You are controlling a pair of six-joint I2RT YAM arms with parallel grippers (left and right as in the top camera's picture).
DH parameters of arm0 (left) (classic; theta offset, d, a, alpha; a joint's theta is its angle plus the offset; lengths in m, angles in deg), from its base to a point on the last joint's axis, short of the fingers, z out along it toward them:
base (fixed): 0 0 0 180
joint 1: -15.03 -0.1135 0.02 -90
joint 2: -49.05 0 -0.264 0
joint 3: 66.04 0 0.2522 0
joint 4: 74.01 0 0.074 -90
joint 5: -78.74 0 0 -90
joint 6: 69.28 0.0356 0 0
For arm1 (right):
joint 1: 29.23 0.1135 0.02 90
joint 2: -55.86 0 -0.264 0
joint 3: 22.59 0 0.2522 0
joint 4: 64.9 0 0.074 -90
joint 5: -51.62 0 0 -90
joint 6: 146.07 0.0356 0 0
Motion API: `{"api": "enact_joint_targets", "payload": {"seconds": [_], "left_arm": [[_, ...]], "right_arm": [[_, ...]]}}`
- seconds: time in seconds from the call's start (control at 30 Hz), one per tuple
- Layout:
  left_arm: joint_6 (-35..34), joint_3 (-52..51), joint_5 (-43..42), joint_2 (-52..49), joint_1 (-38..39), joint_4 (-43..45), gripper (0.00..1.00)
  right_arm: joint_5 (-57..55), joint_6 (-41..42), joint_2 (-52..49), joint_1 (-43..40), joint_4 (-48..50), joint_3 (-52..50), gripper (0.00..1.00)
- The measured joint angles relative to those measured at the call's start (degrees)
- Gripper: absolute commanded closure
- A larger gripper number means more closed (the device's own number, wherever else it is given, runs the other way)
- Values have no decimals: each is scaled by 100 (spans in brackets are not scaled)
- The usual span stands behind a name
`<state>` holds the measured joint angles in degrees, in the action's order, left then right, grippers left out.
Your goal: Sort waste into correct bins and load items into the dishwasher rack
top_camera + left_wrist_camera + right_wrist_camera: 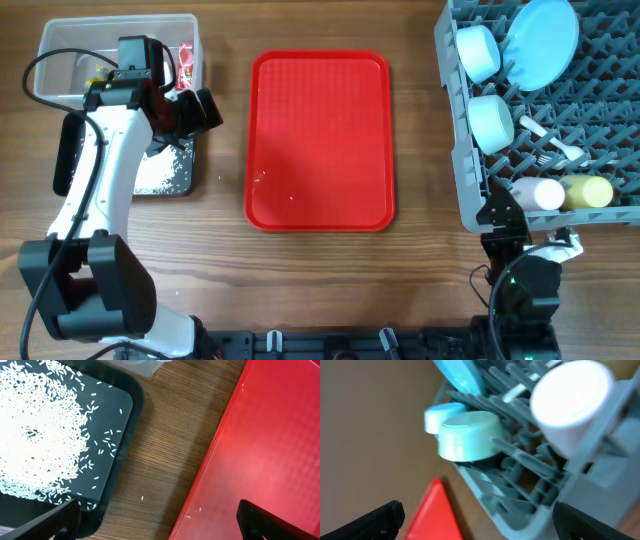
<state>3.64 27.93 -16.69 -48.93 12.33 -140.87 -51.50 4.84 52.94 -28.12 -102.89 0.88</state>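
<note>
White rice grains point(40, 435) cover the black tray point(127, 425), which lies in front of the clear tub point(60, 40). A red-printed wrapper point(185, 62) lies in the tub. My left gripper point(157, 522) hangs open and empty between the black tray point(190, 185) and the red tray point(270, 435). The grey rack point(460, 160) holds a blue plate point(542, 40), two pale bowls point(478, 50) point(492, 120), white cutlery point(548, 140), a white cup point(538, 193) and a yellow cup point(588, 191). My right gripper point(475, 520) is open and empty at the rack's near corner point(530, 520).
The flat red tray point(320, 140) lies mid-table with a few tiny crumbs point(192, 508) near its edge. One loose grain point(142, 497) lies on the wood between the trays. The left arm point(100, 180) reaches over the black tray.
</note>
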Motion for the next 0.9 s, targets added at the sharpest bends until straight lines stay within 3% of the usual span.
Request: {"api": "enact_joint_targets", "payload": {"seconds": [0.13, 0.33, 0.5, 0.9], "left_arm": [[0, 0, 2, 0, 0, 0, 0], [0, 0, 0, 0, 0, -2, 0], [0, 0, 0, 0, 0, 0, 0], [0, 0, 0, 0, 0, 0, 0]], "right_arm": [[76, 17, 173, 0, 748, -109, 0], [686, -979, 203, 0, 1961, -136, 0], [1003, -1687, 203, 0, 2050, -321, 0], [1032, -2240, 203, 17, 2474, -938, 0]]}}
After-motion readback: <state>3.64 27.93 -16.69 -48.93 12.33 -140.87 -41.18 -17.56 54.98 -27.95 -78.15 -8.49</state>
